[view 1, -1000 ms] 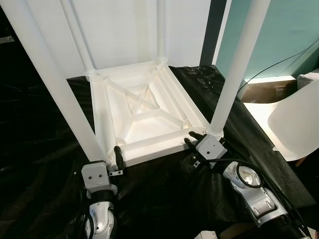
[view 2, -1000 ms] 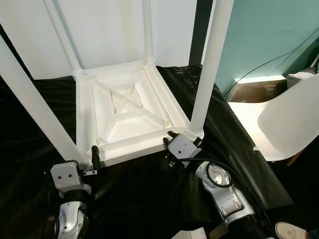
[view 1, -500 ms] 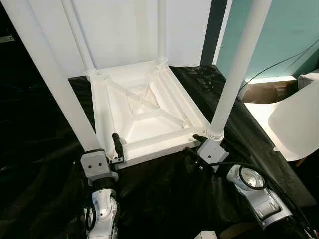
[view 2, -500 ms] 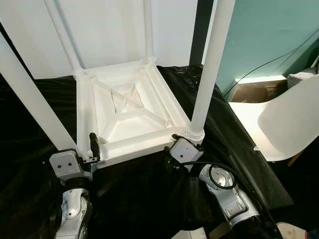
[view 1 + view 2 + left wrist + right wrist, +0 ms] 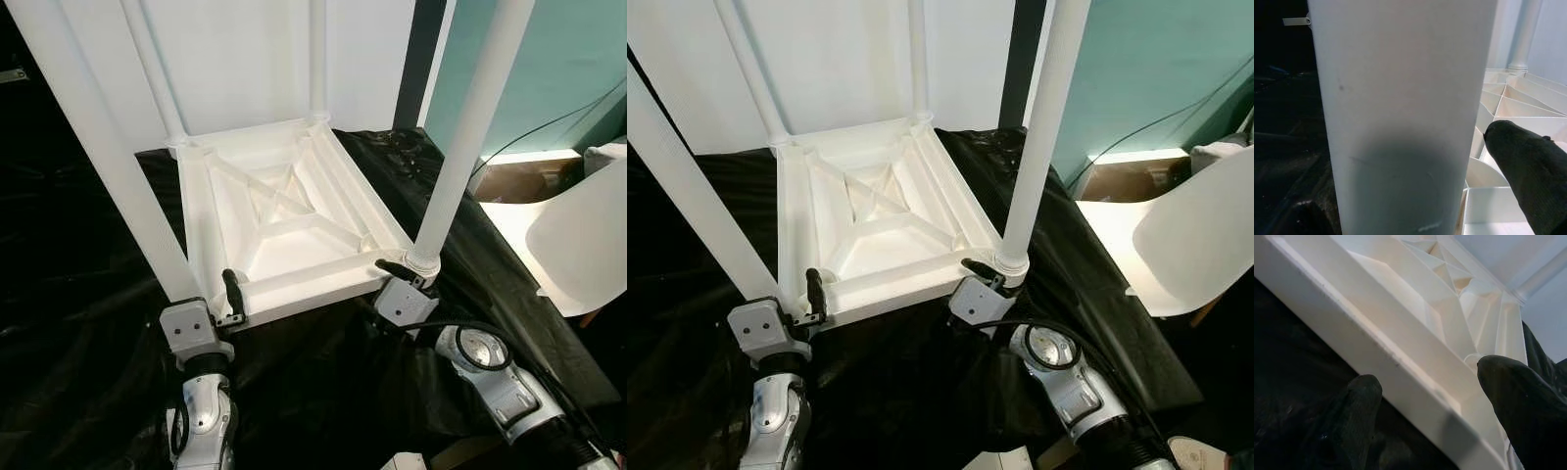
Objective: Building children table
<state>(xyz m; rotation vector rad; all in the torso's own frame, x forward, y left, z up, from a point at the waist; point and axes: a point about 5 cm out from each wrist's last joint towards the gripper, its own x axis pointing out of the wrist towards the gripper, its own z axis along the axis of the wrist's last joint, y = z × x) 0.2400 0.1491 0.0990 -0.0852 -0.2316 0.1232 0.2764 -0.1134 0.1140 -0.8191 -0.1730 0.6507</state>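
Note:
A white children's table (image 5: 284, 211) lies upside down on a black cloth (image 5: 323, 382), its legs pointing up. My left gripper (image 5: 208, 297) is at the near left corner, open around the base of the near left leg (image 5: 108, 147). One black finger (image 5: 1528, 166) stands inside the rim with a small gap to the leg; the other is hidden behind the leg. My right gripper (image 5: 387, 284) is at the near right corner beside the near right leg (image 5: 465, 127). It is open, and the table's rim (image 5: 1415, 382) lies between its two fingers.
A white chair (image 5: 578, 235) stands at the right, behind it a cardboard box (image 5: 509, 181) and a black cable (image 5: 549, 122) along the teal wall. White panels stand behind the table. The black cloth covers the ground all around.
My left gripper has moved forward up to the near left leg. My right gripper has slid in so that its fingers straddle the rim by the near right leg.

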